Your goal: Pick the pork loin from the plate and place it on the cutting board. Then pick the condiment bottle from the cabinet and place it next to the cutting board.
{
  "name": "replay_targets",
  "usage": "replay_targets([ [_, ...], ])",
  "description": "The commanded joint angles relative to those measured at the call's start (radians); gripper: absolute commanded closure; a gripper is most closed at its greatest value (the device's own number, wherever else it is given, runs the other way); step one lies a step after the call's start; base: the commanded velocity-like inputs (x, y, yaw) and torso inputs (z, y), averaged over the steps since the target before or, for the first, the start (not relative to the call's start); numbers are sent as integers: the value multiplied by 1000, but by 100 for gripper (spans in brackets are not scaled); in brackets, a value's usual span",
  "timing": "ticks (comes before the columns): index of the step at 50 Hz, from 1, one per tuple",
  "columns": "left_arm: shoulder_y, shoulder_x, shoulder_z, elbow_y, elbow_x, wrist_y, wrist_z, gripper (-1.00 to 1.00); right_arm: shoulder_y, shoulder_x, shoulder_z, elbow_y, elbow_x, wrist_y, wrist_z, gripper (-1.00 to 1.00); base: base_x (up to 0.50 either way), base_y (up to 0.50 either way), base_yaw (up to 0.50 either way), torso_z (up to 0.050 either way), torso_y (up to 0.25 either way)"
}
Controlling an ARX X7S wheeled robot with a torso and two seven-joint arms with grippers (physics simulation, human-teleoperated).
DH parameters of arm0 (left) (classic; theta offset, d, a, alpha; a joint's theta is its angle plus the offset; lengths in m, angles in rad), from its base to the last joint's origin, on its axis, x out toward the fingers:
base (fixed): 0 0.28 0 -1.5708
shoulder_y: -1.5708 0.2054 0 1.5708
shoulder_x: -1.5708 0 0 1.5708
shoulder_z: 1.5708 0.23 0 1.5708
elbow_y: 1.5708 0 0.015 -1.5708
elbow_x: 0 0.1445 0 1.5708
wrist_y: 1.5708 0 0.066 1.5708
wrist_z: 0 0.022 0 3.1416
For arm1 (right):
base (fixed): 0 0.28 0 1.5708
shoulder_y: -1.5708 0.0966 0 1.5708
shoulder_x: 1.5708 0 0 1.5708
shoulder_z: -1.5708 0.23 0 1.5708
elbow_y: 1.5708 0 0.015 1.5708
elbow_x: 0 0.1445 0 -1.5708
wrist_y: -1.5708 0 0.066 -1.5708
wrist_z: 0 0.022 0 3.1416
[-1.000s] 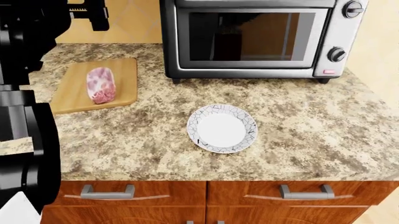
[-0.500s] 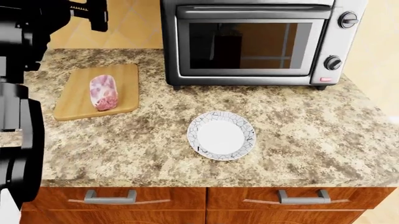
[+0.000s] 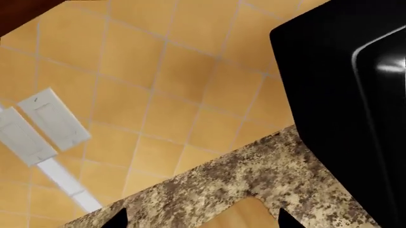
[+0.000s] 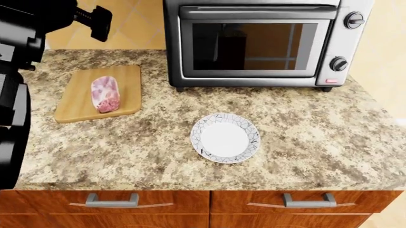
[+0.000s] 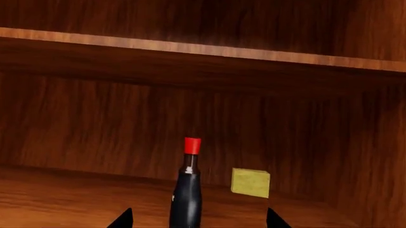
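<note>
pork loin [image 4: 105,93]: sitting on the cutting board [image 4: 76,102], lying roughly 12-to-6 across it, so that half looks sorted from where I'm driving.

cutting board: way over at 9 o'clock on the counter [image 4: 317,133], just left of the toaster oven [image 4: 260,42].

plate [image 4: 225,137]: bare, middle of the counter, well apart from the board, off toward its 4 o'clock.

condiment bottle [image 5: 186,190]: upright on the cabinet shelf [image 5: 63,199], red cap on top, seen in my right wrist view. A little yellow block [image 5: 250,182] sits just beside it, further back I think.

right gripper [image 5: 197,221]: only the two dark fingertips [image 5: 121,219] poke into the wrist view, spread wide, with the bottle lined up between them. Jaws are open and have hold of nothing; can't tell if they're touching the bottle yet.

left gripper [image 3: 201,222]: up high at about 11 o'clock in the head view, over the back corner of the counter. Wrist cam shows tips spread apart with nothing between them, just tiled wall [image 3: 159,85], a wall outlet [image 3: 38,128] and a corner of the board.
</note>
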Motion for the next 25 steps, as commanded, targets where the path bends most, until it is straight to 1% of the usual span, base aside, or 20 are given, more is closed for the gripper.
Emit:
replay_targets([
  [1, 4, -32, 91, -55, -11, 53, 53, -100, 3, -4, 4, 12, -7, -6, 3, -100, 0, 0, 0, 0, 0],
  [9, 15, -68, 120, -55, -24, 45, 52, -100, 3, -4, 4, 12, -7, -6, 3, -100, 0, 0, 0, 0, 0],
  [18, 11, -77, 144, -55, -31, 39, 36, -100, 3, -4, 4, 12, -7, -6, 3, -100, 7, 0, 0, 0, 0],
  [25, 8, -82, 154, -55, -36, 37, 35, -100, 3, -4, 4, 12, -7, -6, 3, -100, 79, 1, 0, 0, 0],
])
